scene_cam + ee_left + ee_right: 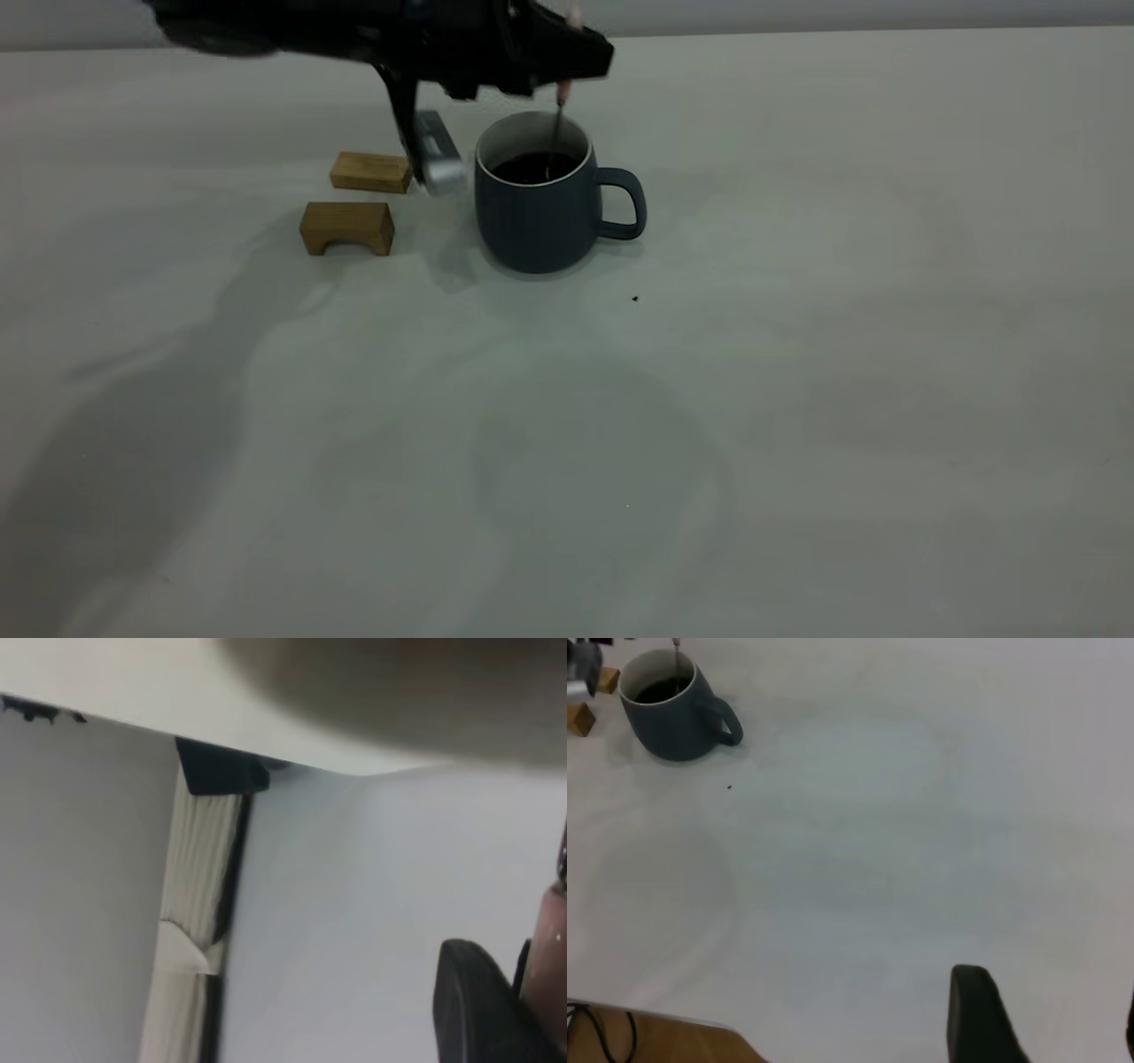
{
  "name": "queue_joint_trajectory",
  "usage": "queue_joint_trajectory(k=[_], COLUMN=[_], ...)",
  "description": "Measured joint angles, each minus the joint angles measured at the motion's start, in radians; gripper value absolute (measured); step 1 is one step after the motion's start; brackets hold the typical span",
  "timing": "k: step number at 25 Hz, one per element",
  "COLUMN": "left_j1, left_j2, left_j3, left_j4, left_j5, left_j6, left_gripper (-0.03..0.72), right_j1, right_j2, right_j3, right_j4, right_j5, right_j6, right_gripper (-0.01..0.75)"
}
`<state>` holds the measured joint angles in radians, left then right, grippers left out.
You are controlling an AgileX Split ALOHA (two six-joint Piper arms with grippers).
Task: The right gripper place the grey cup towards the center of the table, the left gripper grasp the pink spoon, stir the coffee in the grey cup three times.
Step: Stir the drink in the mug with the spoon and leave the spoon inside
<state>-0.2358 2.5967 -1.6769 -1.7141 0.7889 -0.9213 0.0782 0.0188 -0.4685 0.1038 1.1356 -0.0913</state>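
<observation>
left gripper [567, 66] level over grey cup [540, 208] — pink spoon [560, 120] upright in coffee [534, 167]

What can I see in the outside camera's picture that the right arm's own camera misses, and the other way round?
Only the exterior view shows the left gripper above the grey cup, holding the pink spoon upright in the coffee, and both wooden blocks whole. Only the right wrist view shows one dark finger of the right gripper, far from the cup, and a wooden edge with cables. Both show the cup, coffee, spoon shaft, speck and table.
</observation>
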Motion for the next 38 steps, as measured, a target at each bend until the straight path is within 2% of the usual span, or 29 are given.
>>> queue_joint_trajectory(k=[6,12,18,23,27,33,38], left_j1=[-0.013,0.031,0.072,0.035,0.005,0.01,0.056], left_j2=[0.009,0.009,0.009,0.009,0.009,0.009,0.009], left_j3=[-0.002,-0.003,-0.003,-0.003,-0.003,-0.003,-0.003], left_j4=[0.043,0.168,0.127,0.016,-0.006,0.051,0.155], left_j5=[0.096,0.161,0.112,0.052,0.052,0.172,0.237], left_j6=[0.022,-0.077,-0.092,-0.001,0.04,0.045,-0.048], left_gripper=[0.131,0.131,0.131,0.131,0.131,0.131,0.131], right_j1=[0.0,0.0,0.0,0.0,0.0,0.0,0.0], right_j2=[0.0,0.0,0.0,0.0,0.0,0.0,0.0], right_j3=[0.0,0.0,0.0,0.0,0.0,0.0,0.0], right_j4=[0.0,0.0,0.0,0.0,0.0,0.0,0.0], right_j5=[0.0,0.0,0.0,0.0,0.0,0.0,0.0], right_j6=[0.0,0.0,0.0,0.0,0.0,0.0,0.0], right_gripper=[0.438,0.438,0.438,0.438,0.438,0.438,0.438])
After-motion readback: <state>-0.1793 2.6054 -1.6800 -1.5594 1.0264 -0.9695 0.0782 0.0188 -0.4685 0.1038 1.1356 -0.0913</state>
